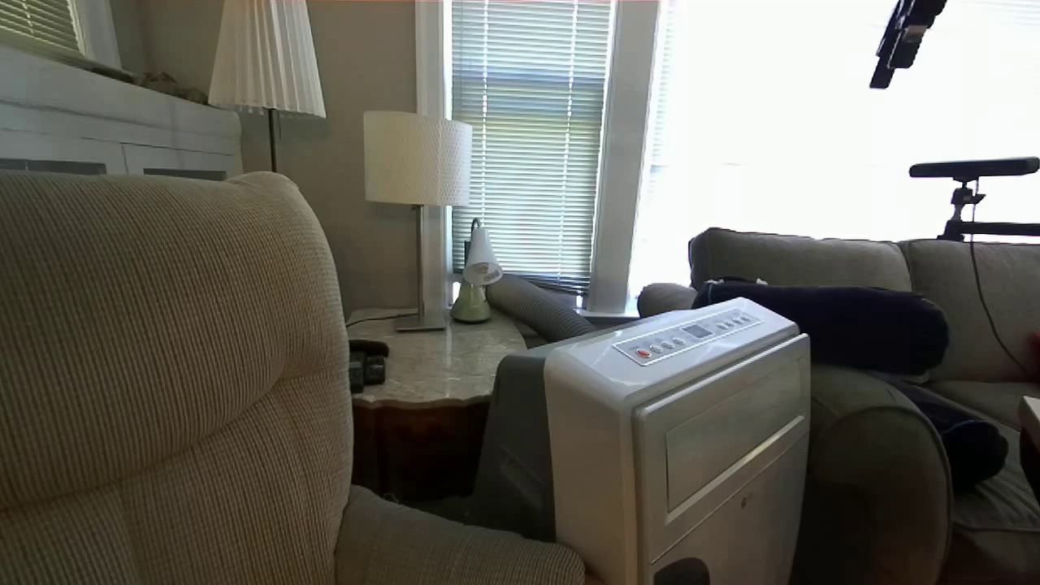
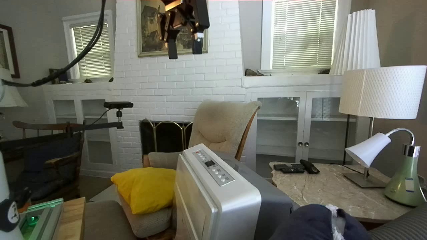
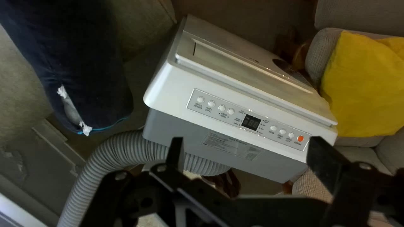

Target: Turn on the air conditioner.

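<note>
Large window [image 1: 780, 146]: burnt out to flat white in an exterior view
Blinds [image 1: 528, 162]: striped with daylight, fine detail kept
Sofa [image 1: 877, 463]: backlit, its near side in deep shadow
Brick wall [image 2: 180, 86]: bright, evenly lit, low in contrast
Air conditioner [image 3: 246, 99]: small glints along its front in the wrist view
Control panel [image 3: 249, 120]: legible there, too small to read in both exterior views
Gripper [image 3: 246, 141]: near-black and out of focus in the wrist view
</note>
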Available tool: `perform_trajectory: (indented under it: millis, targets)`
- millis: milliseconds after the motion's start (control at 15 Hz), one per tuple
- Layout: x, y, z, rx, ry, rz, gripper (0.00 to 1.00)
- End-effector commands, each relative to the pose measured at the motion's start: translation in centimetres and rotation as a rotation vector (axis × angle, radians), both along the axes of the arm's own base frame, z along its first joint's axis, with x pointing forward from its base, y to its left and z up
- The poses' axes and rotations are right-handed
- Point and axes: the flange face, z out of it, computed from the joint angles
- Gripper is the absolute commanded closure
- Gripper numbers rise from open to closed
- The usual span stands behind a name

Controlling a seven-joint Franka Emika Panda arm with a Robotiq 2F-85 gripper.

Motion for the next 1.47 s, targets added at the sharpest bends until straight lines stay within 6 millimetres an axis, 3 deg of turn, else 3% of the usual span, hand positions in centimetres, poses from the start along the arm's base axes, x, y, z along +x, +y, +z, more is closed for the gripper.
perform_trajectory:
  millis: [0,533,933,1200,1400]
  targets:
    - [-1.4,3.4,-0.9,0.060,0.015,-0.085,0.00]
    - [-1.6,11.9,-3.1,0.292,-0.024,-0.142,0.00]
    - [-0.1,18.4,-5.1,0.300,-0.174,-0.153,0.00]
    - [0.9,21.3,-6.7,0.233,-0.242,-0.153,0.00]
    - [2.2,22.4,-8.2,0.184,-0.253,-0.160,0.00]
